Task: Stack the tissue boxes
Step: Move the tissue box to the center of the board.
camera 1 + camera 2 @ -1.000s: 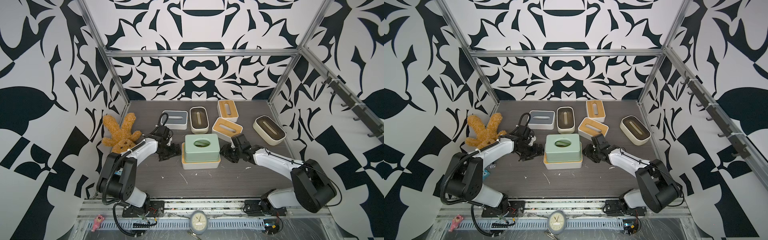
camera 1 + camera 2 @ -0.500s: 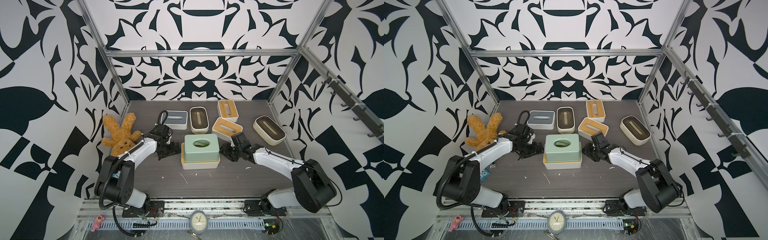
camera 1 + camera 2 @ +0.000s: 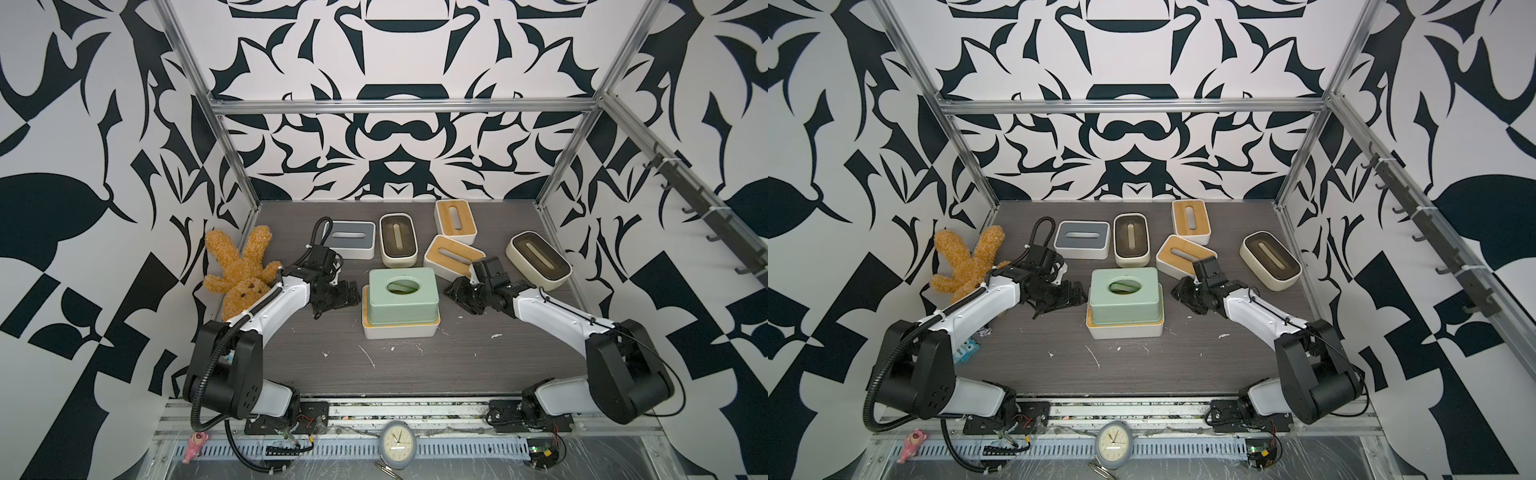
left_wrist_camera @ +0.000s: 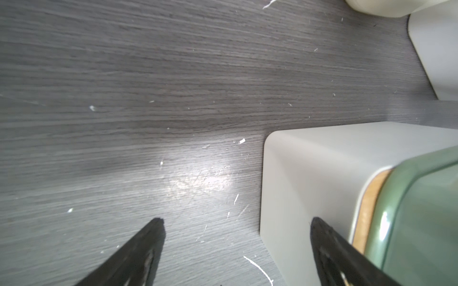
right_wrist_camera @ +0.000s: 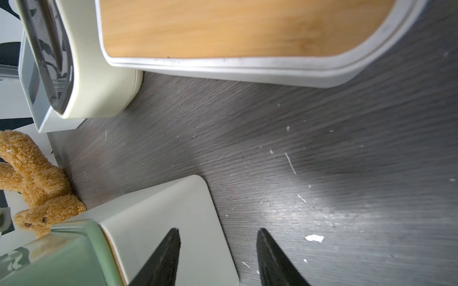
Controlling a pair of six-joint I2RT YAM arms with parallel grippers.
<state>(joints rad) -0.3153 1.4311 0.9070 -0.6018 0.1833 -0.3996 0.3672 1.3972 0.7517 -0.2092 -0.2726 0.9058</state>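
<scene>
A mint green tissue box (image 3: 401,299) (image 3: 1125,295) sits on a white bamboo-lidded box (image 3: 399,330) at mid-table. My left gripper (image 3: 349,293) (image 3: 1077,293) hangs low just left of this stack, jaws wide open and holding nothing. In the left wrist view the left gripper (image 4: 236,222) has one fingertip over the white box's end wall (image 4: 309,173). My right gripper (image 3: 451,293) (image 5: 216,232) is low at the stack's right end, jaws partly apart and holding nothing, one finger (image 5: 163,255) over the white box's corner (image 5: 173,205).
Behind the stack stand a grey-lidded box (image 3: 349,239), a cream dark-lidded box (image 3: 398,239), two bamboo-lidded boxes (image 3: 455,220) (image 3: 451,257) and another cream box (image 3: 538,259) at the right. A brown plush bunny (image 3: 241,274) leans on the left wall.
The left jaws have spread a little wider and the left gripper has risen and drawn slightly away from the stack's left end. The right gripper has moved back and right, away from the stack.
</scene>
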